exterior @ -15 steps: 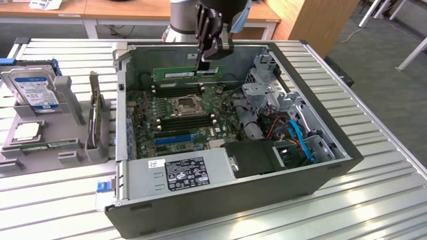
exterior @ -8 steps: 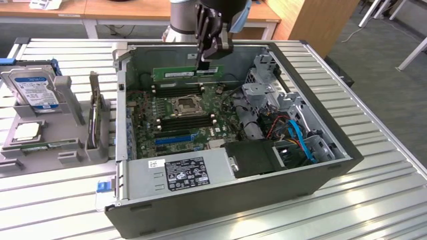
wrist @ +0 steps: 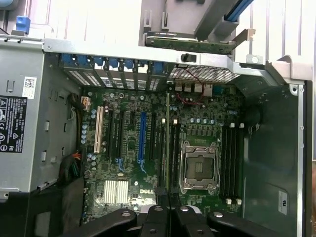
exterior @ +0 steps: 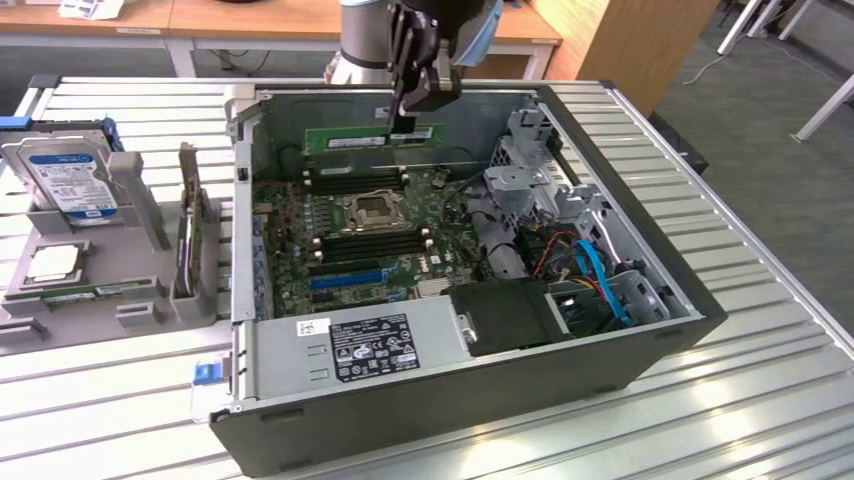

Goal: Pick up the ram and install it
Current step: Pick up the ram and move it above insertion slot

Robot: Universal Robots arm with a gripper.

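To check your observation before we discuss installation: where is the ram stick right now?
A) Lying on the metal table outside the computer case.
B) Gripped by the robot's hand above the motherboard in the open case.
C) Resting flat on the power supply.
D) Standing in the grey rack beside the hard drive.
B: the hand is shut on the upper edge of the ram, which hangs over the motherboard inside the case.

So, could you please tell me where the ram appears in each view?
Exterior view: the ram hangs from the pincer over the far edge of the motherboard.
Wrist view: the ram shows edge-on, a thin strip running out from the pincer, beside the CPU socket.
Shared landmark: the CPU socket.
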